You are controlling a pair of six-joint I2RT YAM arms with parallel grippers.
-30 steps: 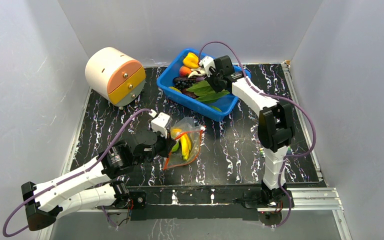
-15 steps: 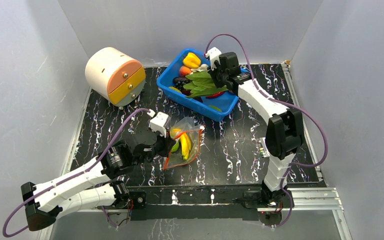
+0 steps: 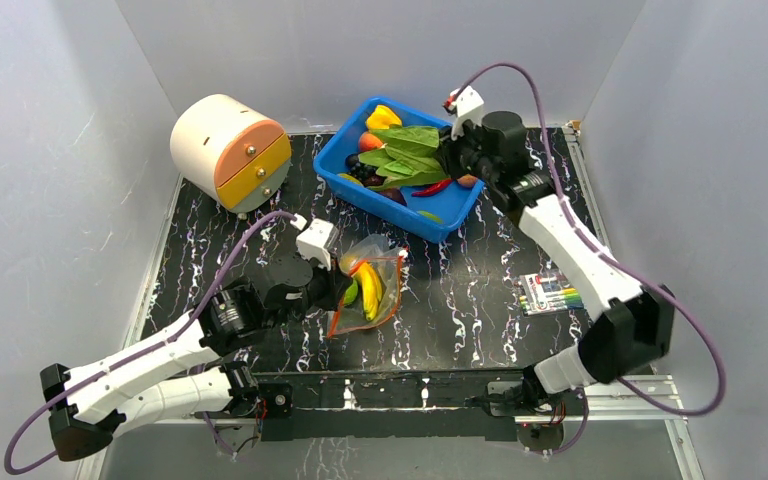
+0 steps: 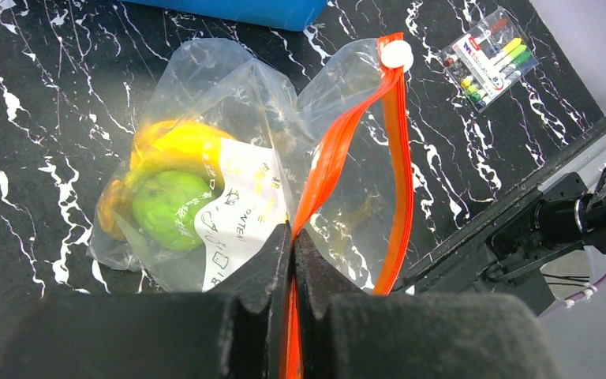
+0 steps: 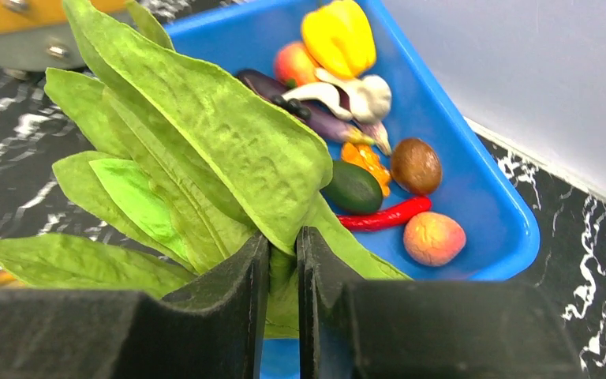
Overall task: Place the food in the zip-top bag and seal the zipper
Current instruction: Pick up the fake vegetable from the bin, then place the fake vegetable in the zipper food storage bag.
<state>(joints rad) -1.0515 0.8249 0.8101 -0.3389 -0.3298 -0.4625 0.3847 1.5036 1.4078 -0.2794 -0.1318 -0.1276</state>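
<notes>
The clear zip-top bag (image 3: 370,285) lies mid-table with a yellow banana (image 3: 369,288) and a green lime (image 4: 170,209) inside. My left gripper (image 4: 292,237) is shut on the orange-red zipper (image 4: 398,158) at the bag's mouth and holds it up, open. My right gripper (image 5: 284,246) is shut on the stems of the long green leaves (image 5: 205,158) and holds them above the blue bin (image 3: 345,170); they also show in the top view (image 3: 405,158). In the bin lie a red chili (image 5: 385,215) and an orange-pink peach (image 5: 434,238).
The bin also holds a yellow pepper (image 5: 339,35), a brown ball (image 5: 416,164), a dark green fruit (image 5: 353,188) and an aubergine. A round cream drawer box (image 3: 228,150) stands at the back left. A pack of markers (image 3: 550,293) lies right of the bag.
My right gripper has risen out of the bin with the green leaves and moved slightly back; its elbow has moved right, uncovering the marker pack. The left gripper holds still.
</notes>
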